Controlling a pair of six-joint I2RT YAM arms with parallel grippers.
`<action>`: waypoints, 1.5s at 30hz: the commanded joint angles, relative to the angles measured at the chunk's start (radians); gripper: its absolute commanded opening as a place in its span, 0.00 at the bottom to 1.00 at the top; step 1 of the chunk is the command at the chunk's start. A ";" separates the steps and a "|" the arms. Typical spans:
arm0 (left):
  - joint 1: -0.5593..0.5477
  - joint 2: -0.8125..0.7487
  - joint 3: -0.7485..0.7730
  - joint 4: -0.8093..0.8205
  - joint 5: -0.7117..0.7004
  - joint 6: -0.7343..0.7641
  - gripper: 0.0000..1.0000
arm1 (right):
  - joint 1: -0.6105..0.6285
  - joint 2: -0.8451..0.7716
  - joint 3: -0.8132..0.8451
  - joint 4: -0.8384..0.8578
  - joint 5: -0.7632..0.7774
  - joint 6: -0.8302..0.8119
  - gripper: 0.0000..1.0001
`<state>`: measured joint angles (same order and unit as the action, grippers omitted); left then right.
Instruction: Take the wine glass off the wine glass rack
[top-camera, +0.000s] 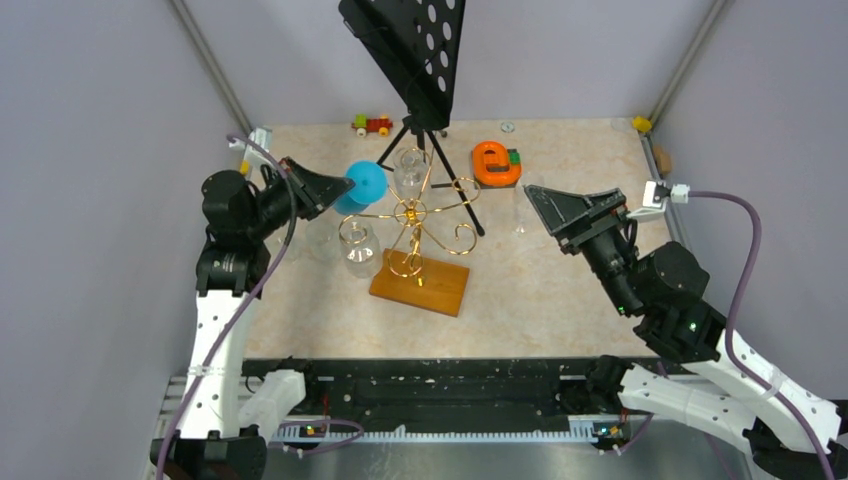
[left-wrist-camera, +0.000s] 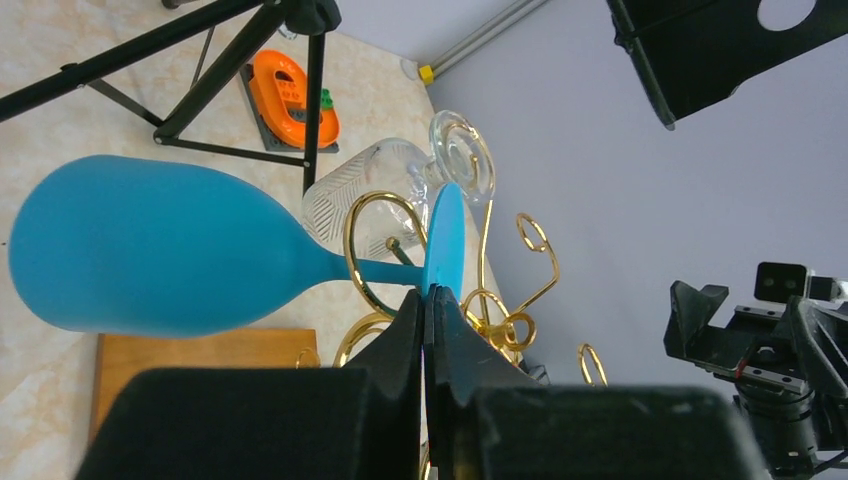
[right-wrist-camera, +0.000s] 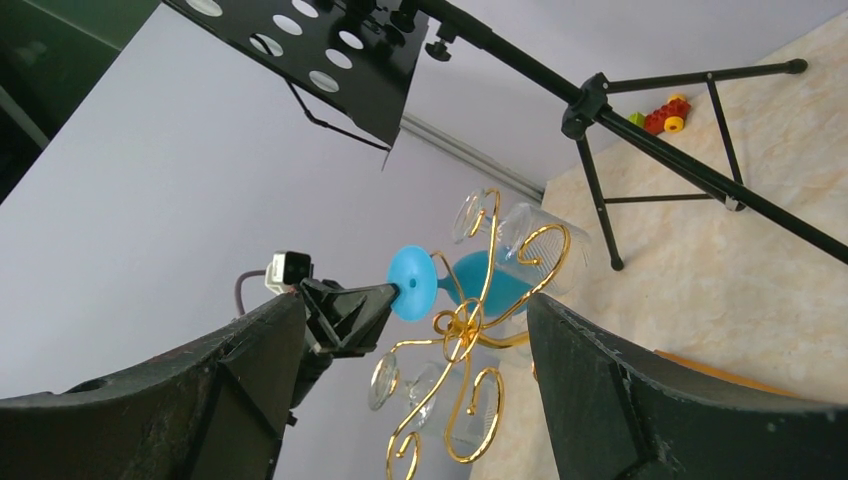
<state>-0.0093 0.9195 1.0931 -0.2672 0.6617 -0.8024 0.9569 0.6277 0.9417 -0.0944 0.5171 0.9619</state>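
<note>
The gold wire wine glass rack (top-camera: 412, 228) stands on its orange-brown wooden base (top-camera: 420, 284) mid-table. A blue wine glass (top-camera: 366, 185) hangs on its left side, its stem lying inside a gold scroll arm (left-wrist-camera: 372, 250). My left gripper (left-wrist-camera: 428, 292) is shut on the rim of the blue glass's foot (left-wrist-camera: 445, 238); the bowl (left-wrist-camera: 150, 248) points away. Clear glasses hang at the rack's back (top-camera: 410, 168) and front left (top-camera: 360, 246). My right gripper (top-camera: 556, 214) is open and empty, to the right of the rack and apart from it; the rack (right-wrist-camera: 465, 330) shows between its fingers.
A black perforated music stand (top-camera: 405, 45) on a tripod (top-camera: 445, 160) stands just behind the rack, one leg reaching to the rack's right. An orange object (top-camera: 495, 163) lies at back right. A small toy train (top-camera: 372, 124) sits at the back edge.
</note>
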 joint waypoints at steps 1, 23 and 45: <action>0.002 -0.031 0.015 0.106 -0.014 -0.058 0.00 | -0.009 -0.015 -0.007 0.031 0.020 -0.014 0.83; 0.002 0.012 -0.021 0.377 -0.106 -0.308 0.00 | -0.009 -0.026 -0.003 0.030 0.027 -0.015 0.82; 0.002 0.050 -0.009 0.224 0.065 -0.173 0.00 | -0.009 -0.019 -0.003 0.027 0.023 -0.013 0.84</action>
<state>-0.0093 0.9806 1.0588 -0.0010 0.6411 -1.0458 0.9569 0.6052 0.9401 -0.0944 0.5270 0.9619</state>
